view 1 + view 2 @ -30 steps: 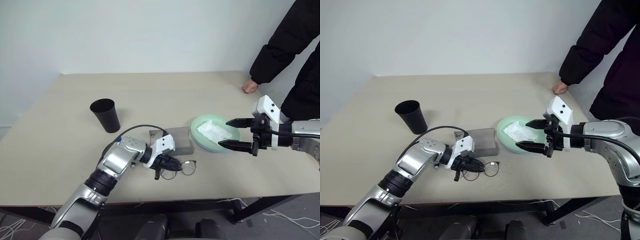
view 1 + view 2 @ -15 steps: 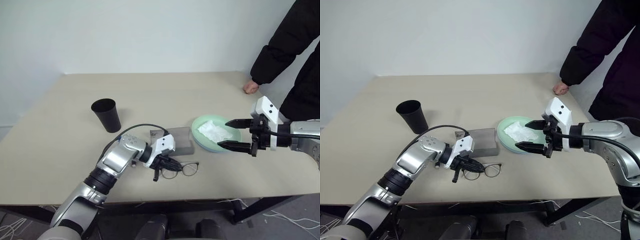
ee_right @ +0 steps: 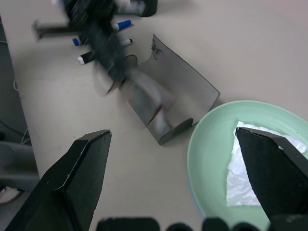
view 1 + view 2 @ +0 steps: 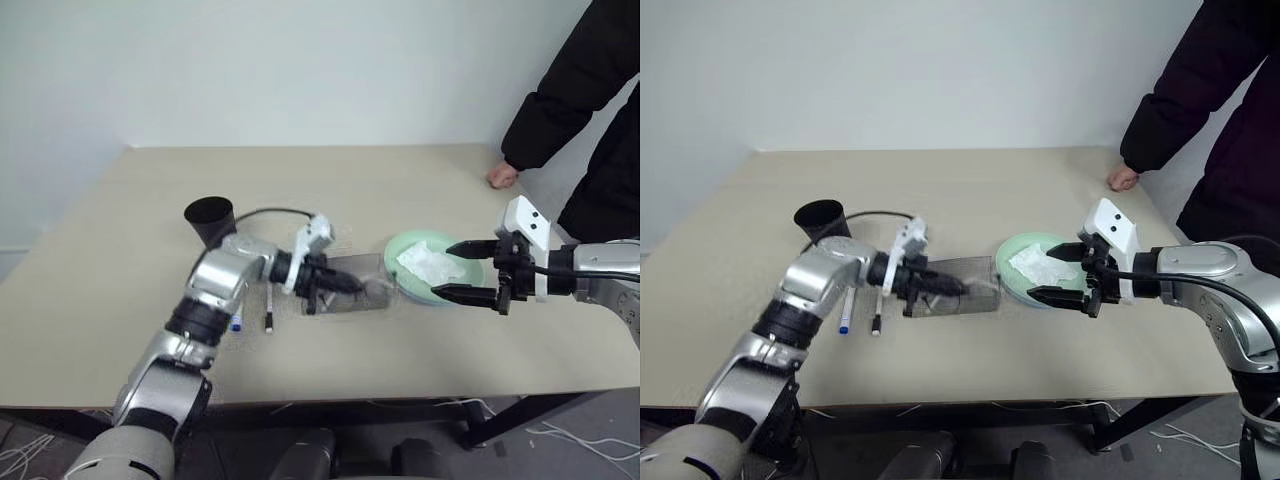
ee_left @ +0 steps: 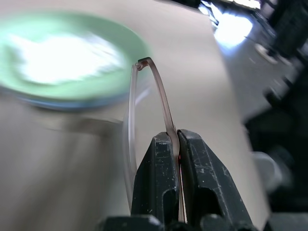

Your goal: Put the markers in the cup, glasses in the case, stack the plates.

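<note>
The left gripper [image 5: 178, 144] is pinched shut on one thin temple arm of the glasses [image 5: 159, 91], holding them above the grey case [image 4: 350, 285]; they look light and fragile, best held gently there, while the right gripper [image 4: 465, 270] hangs wide open over the green plate [image 4: 400, 275]

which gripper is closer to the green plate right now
Right. The right gripper, open, hovers at the green plate's near-right rim. The left gripper, shut on the glasses, is over the case, beside the plate.
</note>
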Robot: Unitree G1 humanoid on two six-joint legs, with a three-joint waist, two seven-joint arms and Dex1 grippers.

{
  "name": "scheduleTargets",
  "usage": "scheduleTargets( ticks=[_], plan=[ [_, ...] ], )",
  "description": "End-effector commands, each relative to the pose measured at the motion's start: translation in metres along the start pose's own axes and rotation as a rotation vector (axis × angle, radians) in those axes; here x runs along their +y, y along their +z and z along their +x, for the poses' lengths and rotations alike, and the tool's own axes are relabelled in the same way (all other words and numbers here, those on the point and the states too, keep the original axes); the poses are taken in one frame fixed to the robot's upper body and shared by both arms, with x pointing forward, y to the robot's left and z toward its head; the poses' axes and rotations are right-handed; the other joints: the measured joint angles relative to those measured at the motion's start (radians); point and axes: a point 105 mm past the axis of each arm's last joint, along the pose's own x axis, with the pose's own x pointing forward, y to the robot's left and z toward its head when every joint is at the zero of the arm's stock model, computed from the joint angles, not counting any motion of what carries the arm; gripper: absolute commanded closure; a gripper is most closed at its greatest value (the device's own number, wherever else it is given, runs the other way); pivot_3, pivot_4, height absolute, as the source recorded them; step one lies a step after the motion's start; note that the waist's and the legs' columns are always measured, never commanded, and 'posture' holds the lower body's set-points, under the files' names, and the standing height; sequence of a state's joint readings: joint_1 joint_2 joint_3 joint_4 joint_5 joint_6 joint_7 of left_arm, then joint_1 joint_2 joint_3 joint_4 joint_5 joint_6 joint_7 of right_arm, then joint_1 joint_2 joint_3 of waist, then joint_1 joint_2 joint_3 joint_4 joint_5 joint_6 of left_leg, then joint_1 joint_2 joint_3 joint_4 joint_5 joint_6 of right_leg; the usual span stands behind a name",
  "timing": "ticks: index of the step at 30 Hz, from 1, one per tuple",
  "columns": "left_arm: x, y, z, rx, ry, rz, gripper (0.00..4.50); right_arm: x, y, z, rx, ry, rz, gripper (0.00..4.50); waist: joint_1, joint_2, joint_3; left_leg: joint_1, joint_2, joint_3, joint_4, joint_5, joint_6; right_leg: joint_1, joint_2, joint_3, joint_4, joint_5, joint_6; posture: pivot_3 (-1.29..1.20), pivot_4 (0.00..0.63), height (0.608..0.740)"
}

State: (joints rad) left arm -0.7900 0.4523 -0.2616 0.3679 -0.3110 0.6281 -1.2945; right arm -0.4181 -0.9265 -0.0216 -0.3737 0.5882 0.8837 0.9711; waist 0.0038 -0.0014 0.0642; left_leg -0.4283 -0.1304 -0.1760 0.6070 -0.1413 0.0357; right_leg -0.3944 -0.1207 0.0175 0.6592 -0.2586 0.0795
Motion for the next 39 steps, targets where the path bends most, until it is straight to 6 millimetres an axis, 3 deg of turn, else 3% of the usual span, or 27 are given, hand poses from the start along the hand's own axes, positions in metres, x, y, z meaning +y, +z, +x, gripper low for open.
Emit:
scheduleTargets(
  ticks=[1, 8, 17, 27, 39],
  plan=[
    [0.024, 0.013, -0.01, -0.02, 0.094, 0.055, 4.47, -0.002, 0.011, -0.001, -0.035, -0.013, -0.045, 0.0, 0.001, 0.0, 0.0, 0.0, 0.0, 0.0, 0.0, 0.0, 0.0, 0.0, 0.0, 0.0, 0.0, 0.0, 0.0, 0.0, 0.0, 0.727],
    [0.044, -0.013, -0.012, 0.124, 0.123, 0.135, 4.47, -0.002, 0.013, 0.0, -0.04, -0.012, -0.052, 0.0, 0.001, -0.001, 0.0, 0.0, 0.0, 0.001, 0.0, 0.0, 0.0, 0.0, 0.0, 0.0, -0.002, 0.002, 0.003, 0.0, 0.0, 0.727],
    [0.024, -0.049, -0.006, 0.207, -0.026, 0.111, 4.47, -0.002, 0.012, -0.003, -0.03, -0.025, -0.057, 0.0, 0.0, -0.001, 0.0, -0.001, 0.0, 0.0, 0.001, 0.0, 0.0, 0.001, 0.0, -0.001, -0.001, 0.002, 0.003, 0.0, 0.0, 0.727],
    [0.01, -0.053, -0.004, 0.186, -0.085, 0.062, 4.47, 0.001, 0.01, -0.002, -0.022, -0.023, -0.057, 0.0, -0.002, 0.0, 0.0, -0.001, 0.0, 0.0, 0.001, 0.0, 0.0, 0.001, 0.0, -0.001, -0.001, 0.002, 0.003, 0.0, 0.0, 0.727],
    [-0.009, -0.04, -0.003, 0.138, -0.179, -0.03, 4.47, -0.001, 0.009, 0.002, -0.018, -0.026, -0.052, 0.0, -0.001, -0.001, 0.0, -0.001, 0.0, 0.0, 0.001, 0.0, 0.0, 0.001, 0.0, -0.002, -0.001, 0.002, 0.003, 0.0, 0.0, 0.727]
  ],
)
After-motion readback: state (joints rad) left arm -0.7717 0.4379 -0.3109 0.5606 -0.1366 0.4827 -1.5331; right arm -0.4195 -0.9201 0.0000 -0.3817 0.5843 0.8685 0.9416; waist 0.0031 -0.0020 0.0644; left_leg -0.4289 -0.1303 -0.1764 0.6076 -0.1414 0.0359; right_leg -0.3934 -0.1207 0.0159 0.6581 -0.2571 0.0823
